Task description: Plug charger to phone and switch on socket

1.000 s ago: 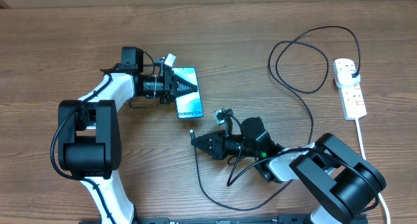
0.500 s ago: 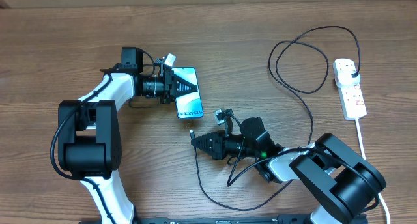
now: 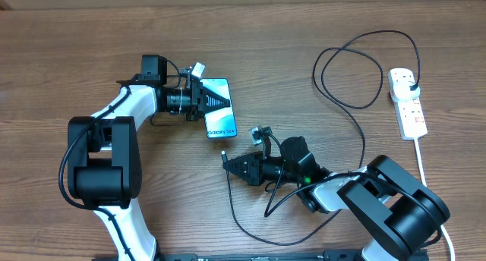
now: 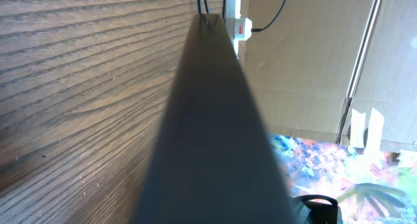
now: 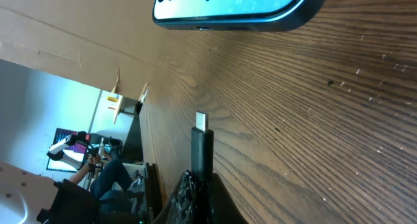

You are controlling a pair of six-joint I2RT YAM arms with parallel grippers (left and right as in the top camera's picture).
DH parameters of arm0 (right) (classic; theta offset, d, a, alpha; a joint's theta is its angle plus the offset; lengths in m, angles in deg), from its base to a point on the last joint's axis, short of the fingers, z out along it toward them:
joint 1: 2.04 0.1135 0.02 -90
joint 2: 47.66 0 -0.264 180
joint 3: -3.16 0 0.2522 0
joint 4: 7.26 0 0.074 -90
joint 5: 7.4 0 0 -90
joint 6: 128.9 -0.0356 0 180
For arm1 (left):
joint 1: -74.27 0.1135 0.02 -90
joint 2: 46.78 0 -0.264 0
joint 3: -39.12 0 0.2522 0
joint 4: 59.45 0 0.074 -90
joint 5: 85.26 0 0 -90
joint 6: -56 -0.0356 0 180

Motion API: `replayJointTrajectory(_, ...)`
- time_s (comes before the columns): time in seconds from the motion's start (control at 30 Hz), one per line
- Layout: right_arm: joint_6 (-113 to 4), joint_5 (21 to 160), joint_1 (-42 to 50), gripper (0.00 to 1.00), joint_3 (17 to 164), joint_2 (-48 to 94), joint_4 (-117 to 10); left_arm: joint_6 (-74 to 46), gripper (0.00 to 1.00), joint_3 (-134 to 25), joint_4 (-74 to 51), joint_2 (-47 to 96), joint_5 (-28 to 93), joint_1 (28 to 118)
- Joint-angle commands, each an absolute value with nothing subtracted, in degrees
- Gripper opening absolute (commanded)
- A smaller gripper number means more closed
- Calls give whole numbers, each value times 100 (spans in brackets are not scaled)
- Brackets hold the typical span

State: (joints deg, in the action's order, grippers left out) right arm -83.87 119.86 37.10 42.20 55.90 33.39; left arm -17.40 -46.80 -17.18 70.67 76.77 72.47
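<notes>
Two arms work at a wooden table [image 3: 68, 41], shown from overhead and from both wrists. On the left, the left gripper [image 3: 225, 102] holds the phone between its fingers, one of them across the upper half of the screen [image 3: 221, 126]. The phone is held up off the table, screen up, left of centre. On the right, the right gripper [image 3: 228, 163] pinches the charger [image 5: 201, 148] just behind its connector tip, which points at the phone's lower edge, near but apart. The cable loops across the table's right side to a white plug in the socket [image 3: 408, 103] at the far right.
</notes>
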Motion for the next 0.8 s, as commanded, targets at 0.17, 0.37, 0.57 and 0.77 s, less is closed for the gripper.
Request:
replayJointTrajectory(0.17, -8337, 11951, 3721, 4, 4206, 5560, 3374, -1681, 4, -4805, -1725, 7069, 7911, 7227)
replayJointTrajectory(0.37, -8381, 12113, 3723, 4, 4206, 5560, 3374, -1690, 4, -4805, -1773, 7069, 7908, 7227)
replayJointTrajectory(0.57, -8383, 12292, 3723, 4, 4206, 5560, 3378, -1730, 4, -4805, -1775, 7069, 7911, 7227)
replayJointTrajectory(0.77, -8377, 11818, 3721, 4, 4209, 5560, 3435, -1797, 4, -4805, -1792, 7069, 7908, 7227)
